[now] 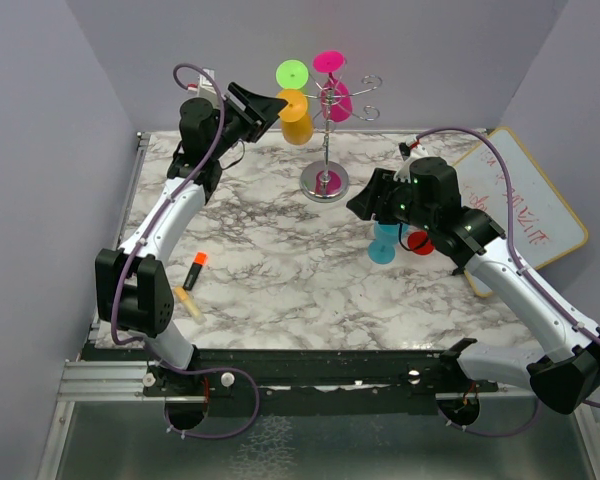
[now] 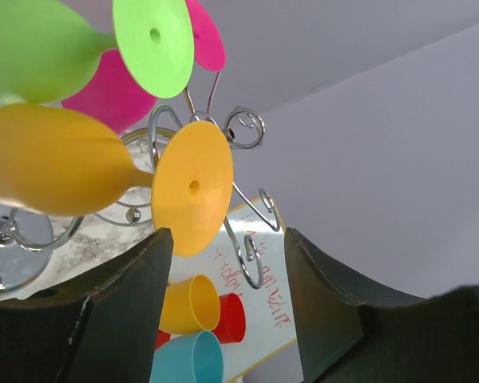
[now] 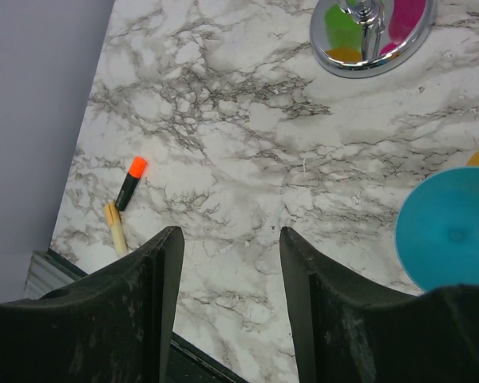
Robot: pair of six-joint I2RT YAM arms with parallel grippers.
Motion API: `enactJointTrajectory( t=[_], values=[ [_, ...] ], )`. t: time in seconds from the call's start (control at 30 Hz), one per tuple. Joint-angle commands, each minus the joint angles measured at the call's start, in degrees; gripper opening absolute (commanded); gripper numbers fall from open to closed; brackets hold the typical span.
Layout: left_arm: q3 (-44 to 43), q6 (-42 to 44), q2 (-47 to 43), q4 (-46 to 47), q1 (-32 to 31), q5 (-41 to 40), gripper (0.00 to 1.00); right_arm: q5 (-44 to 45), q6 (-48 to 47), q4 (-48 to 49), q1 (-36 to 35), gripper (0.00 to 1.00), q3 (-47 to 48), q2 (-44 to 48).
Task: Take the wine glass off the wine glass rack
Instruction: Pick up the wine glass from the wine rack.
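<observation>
The wine glass rack point(image 1: 326, 120) stands at the back middle of the table on its round shiny base point(image 1: 324, 183). An orange wine glass point(image 1: 296, 118), a green one point(image 1: 291, 73) and a pink one point(image 1: 332, 80) hang upside down from it. My left gripper point(image 1: 276, 106) is open right beside the orange glass. In the left wrist view the orange glass's foot point(image 2: 193, 187) sits just above the gap of the left gripper point(image 2: 227, 235), near the left fingertip, and nothing is gripped. My right gripper point(image 3: 230, 233) is open and empty above the marble.
A blue glass point(image 1: 385, 243) and a red one point(image 1: 417, 242) sit on the table under the right arm, with a yellow one point(image 2: 190, 303) beside them. A whiteboard point(image 1: 525, 205) lies at the right. An orange-capped marker point(image 1: 195, 268) and a pale stick point(image 1: 186, 300) lie at the front left.
</observation>
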State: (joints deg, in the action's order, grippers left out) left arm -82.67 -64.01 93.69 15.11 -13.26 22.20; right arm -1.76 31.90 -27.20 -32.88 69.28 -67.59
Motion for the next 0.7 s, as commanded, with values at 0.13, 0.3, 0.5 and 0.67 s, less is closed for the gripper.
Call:
enactJointTrajectory(
  t=[0.13, 0.3, 0.5, 0.67],
  values=[
    [-0.2, 0.6, -1.4, 0.2, -0.3, 0.3, 0.63, 1.5, -0.6, -1.9, 0.2, 0.57, -0.5, 0.4],
    [-1.3, 0.8, -1.7, 0.2, -0.3, 0.7, 0.66, 1.5, -0.7, -1.7, 0.2, 0.57, -0.5, 0.1],
    [-0.9, 1.9, -2.7, -0.4, -0.3, -0.3, 0.69, 1.4, -0.7, -1.7, 0.2, 0.57, -0.5, 0.0],
    [-1.3, 1.0, -2.5, 1.6, -0.3, 1.2, 0.71, 1.3, -0.6, -1.6, 0.2, 0.57, -0.5, -0.2]
  ],
)
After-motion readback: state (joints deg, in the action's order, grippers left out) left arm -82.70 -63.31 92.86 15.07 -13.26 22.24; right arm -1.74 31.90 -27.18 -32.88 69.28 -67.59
